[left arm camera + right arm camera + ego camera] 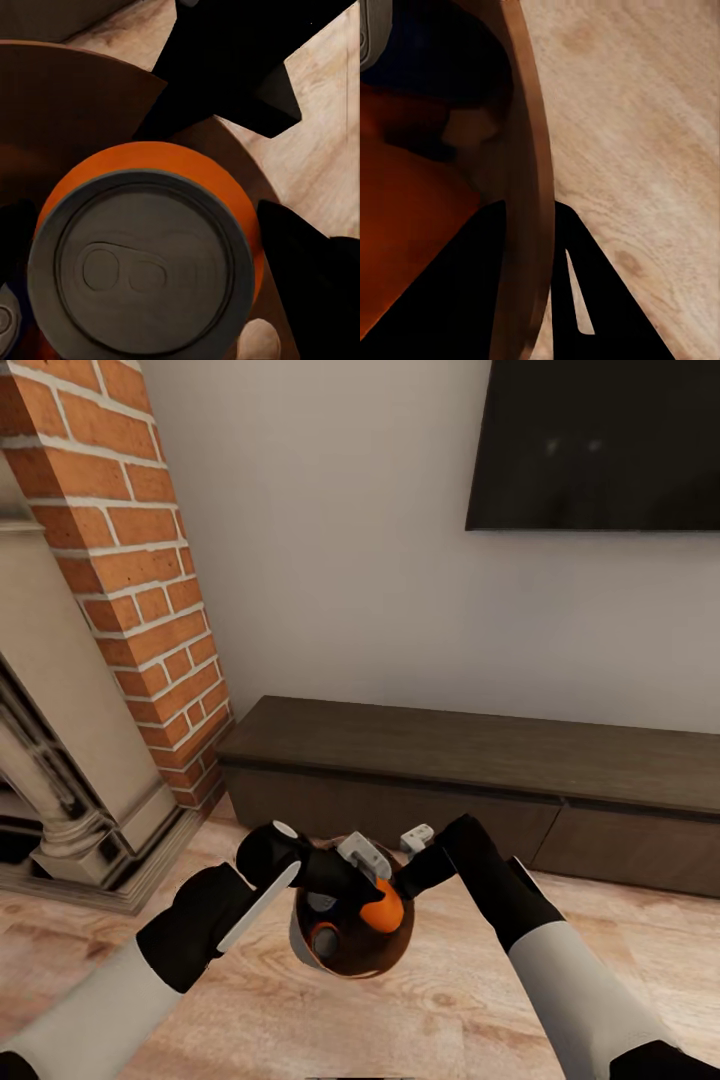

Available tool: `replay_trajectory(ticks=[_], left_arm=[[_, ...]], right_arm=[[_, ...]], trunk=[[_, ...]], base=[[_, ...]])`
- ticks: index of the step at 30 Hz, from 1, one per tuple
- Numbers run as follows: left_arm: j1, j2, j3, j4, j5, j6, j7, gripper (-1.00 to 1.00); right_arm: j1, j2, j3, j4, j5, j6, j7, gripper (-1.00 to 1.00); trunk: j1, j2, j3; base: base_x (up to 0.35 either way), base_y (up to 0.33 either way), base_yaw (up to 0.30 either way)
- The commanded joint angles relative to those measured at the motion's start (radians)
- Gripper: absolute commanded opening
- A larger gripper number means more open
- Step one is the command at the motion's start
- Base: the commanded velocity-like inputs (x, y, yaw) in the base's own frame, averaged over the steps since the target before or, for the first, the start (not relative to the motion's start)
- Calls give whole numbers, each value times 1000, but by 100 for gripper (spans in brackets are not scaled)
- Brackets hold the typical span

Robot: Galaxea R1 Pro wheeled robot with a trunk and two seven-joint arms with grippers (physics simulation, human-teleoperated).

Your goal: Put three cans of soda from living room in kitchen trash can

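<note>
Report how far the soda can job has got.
Done: a darker can sits in the trash can. In hand: the left gripper holds an orange can, the right gripper pinches the trash can's wall, beside the brick fireplace. Left: a third can isn't confirmable, and reaching the kitchen.

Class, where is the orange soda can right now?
In the head view, the orange soda can is held by the left gripper, in the trash can's opening, before the dark low cabinet.
</note>
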Motion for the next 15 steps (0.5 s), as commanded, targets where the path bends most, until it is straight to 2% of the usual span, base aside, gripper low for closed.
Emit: replay_trajectory(ticks=[1,9,12,15], left_arm=[[1,0,-14,15,-5,0,-1,-100],[1,-1,-62,49,-7,0,1,-100],[1,-1,-84,51,-36,0,11,-100],[0,-5,-94,60,-105,0,31,-100]], right_arm=[[-1,1,0,-2,-37,17,5,-100],[-2,2,-1,-2,-36,17,5,-100],[-3,2,-2,-2,-36,17,5,-100],[-3,2,-2,-2,-36,17,5,-100]], trunk=[[0,0,0],[0,0,0],[0,0,0],[0,0,0]], base=[[0,0,0],[0,0,0],[0,0,0],[0,0,0]])
